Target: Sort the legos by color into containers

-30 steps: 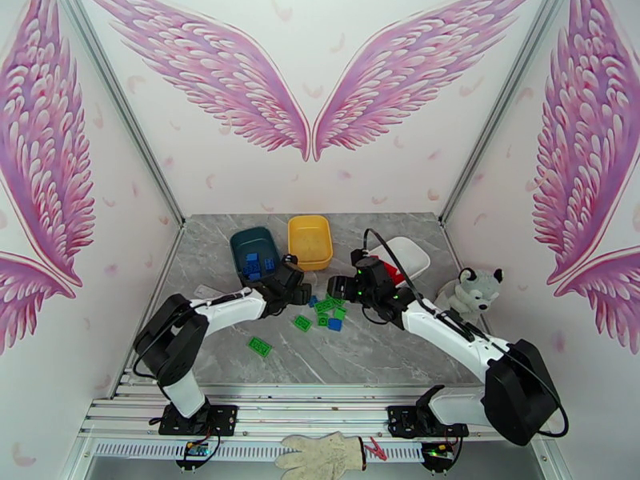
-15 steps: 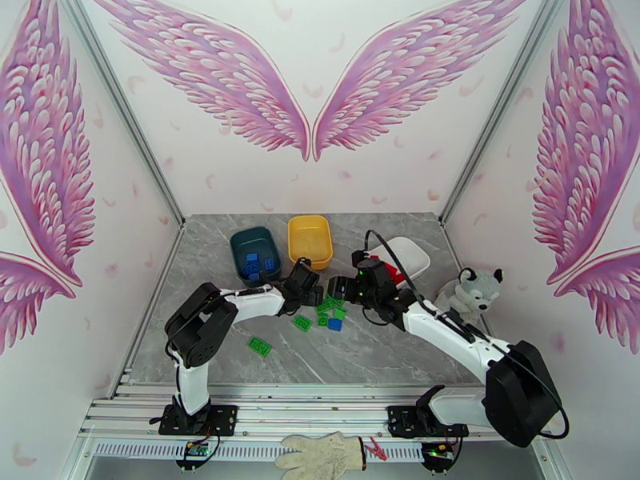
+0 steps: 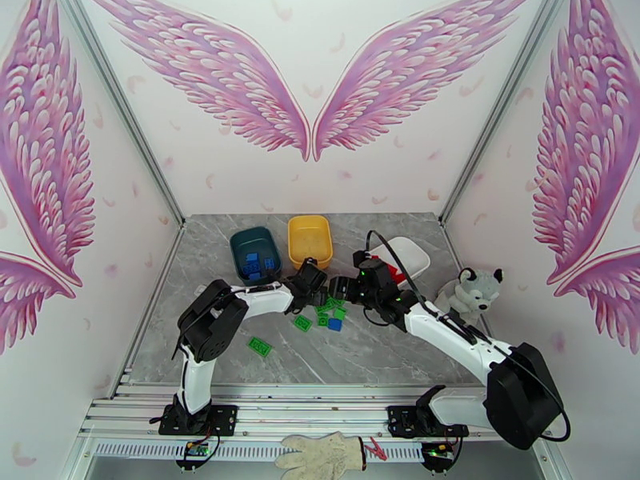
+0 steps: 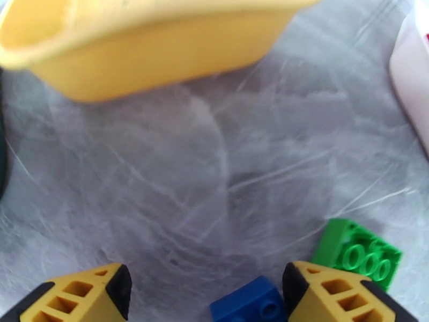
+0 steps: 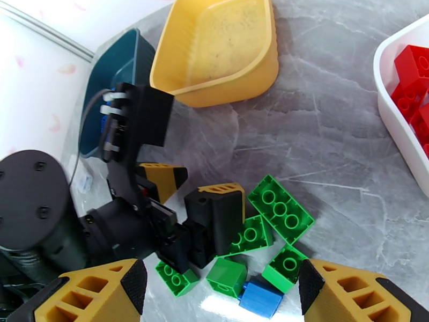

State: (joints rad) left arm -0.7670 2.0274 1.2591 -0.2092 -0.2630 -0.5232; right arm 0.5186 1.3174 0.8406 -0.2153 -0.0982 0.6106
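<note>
Sorting past the halfway mark: several blue legos [image 3: 254, 264] lie in the dark teal tub [image 3: 238, 243] at the table's [image 3: 384, 354] far left; red ones [image 5: 417, 84] sit in the white tub [image 3: 416, 248] on the right; the yellow tub [image 3: 291, 242] between them looks bare inside (no green has reached it, as far as the overhead and right wrist views show). Left on the marble: a huddle of green bricks [image 5: 280, 207] in the middle, two more green strays [image 3: 259, 346] nearer the arms, and at least one blue brick [image 4: 249, 306]; by my count the greens make up most of what remains.

The left gripper [image 4: 206, 296] hangs low over the huddle, just short of the yellow tub's near wall; its jaws stand wide and grip nothing, the blue brick lying between the fingertips, close against one of them. The right gripper [image 5: 220, 288] hovers over the same cluster from the other side, jaws likewise spread and empty.

Against a second ago: the left arm has swung away from the teal tub's near end and in toward the centre, its elbow drawn right; the right arm has barely stirred; the loose bricks appear to lie where they did.
</note>
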